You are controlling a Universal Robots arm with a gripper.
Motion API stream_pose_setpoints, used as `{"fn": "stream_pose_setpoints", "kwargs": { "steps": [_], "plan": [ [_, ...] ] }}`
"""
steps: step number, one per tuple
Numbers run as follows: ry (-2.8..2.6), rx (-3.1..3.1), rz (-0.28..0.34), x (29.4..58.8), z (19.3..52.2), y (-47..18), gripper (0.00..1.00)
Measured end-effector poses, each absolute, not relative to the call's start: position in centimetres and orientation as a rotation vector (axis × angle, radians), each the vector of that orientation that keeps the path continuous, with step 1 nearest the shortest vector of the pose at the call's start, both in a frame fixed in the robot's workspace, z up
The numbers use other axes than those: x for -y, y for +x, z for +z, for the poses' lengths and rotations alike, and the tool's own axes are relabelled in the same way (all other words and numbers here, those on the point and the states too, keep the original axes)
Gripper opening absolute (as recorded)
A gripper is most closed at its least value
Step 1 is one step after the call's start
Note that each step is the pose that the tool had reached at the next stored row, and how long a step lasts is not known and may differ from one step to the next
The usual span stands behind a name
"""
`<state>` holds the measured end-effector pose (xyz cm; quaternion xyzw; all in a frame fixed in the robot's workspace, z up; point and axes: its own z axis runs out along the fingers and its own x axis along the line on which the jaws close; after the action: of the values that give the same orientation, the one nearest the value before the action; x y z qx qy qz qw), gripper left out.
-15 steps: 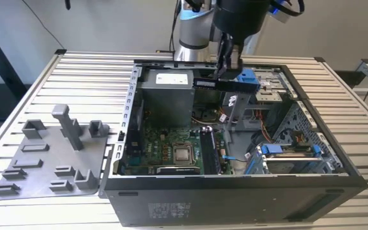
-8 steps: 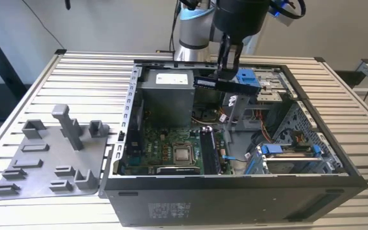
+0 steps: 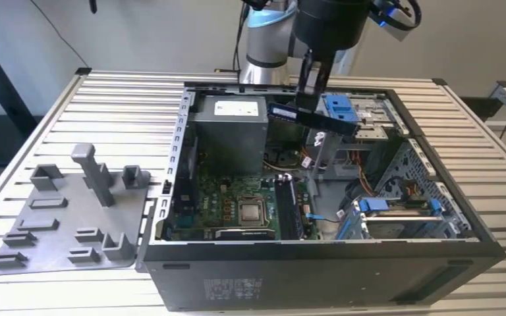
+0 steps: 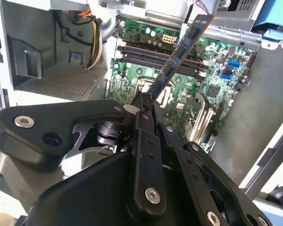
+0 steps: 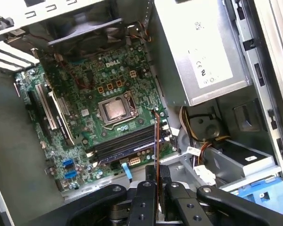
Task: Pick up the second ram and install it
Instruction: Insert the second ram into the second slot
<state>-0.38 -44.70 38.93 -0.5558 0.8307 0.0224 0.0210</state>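
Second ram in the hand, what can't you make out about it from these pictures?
- Gripped end of the second ram: second wrist view, hidden inside the hand.
- Its flat faces: first wrist view, edge-on, a thin strip.
- Memory slots: first wrist view, too small to tell whether any is filled.

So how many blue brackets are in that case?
2. One blue bracket sits at the far end of the case, behind the second ram held in the tool; the other is nearer the camera, toward the exterior view's right. More may be hidden.
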Motion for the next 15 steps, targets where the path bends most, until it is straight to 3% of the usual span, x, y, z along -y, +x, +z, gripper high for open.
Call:
{"fn": "stream_pose_setpoints", "kwargs": {
  "steps": [15],
  "plan": [
    [-1.480, -2.718, 0.063, 44.70, 38.89, -0.38, 0.14]
  ]
}}
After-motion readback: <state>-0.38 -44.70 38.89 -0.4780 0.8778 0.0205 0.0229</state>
